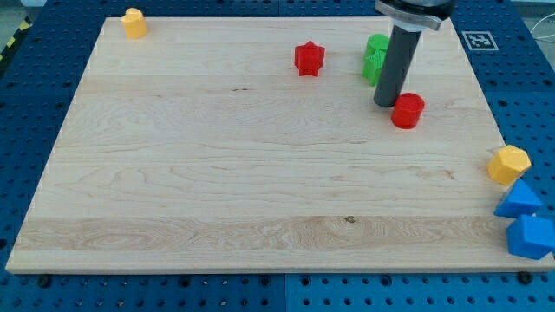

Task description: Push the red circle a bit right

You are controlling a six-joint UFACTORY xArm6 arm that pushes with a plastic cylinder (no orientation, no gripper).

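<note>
The red circle (408,111) lies on the wooden board (217,173) at the upper right. My tip (384,105) stands just to the left of the red circle, touching or almost touching its left side. The dark rod rises from there toward the view's top and hides part of a green block (375,57) that lies behind it.
A red star (309,58) lies left of the green block. A yellow block (133,22) sits at the board's top left corner. At the right edge lie a yellow hexagon (508,165) and two blue blocks (523,200) (531,236), partly off the board.
</note>
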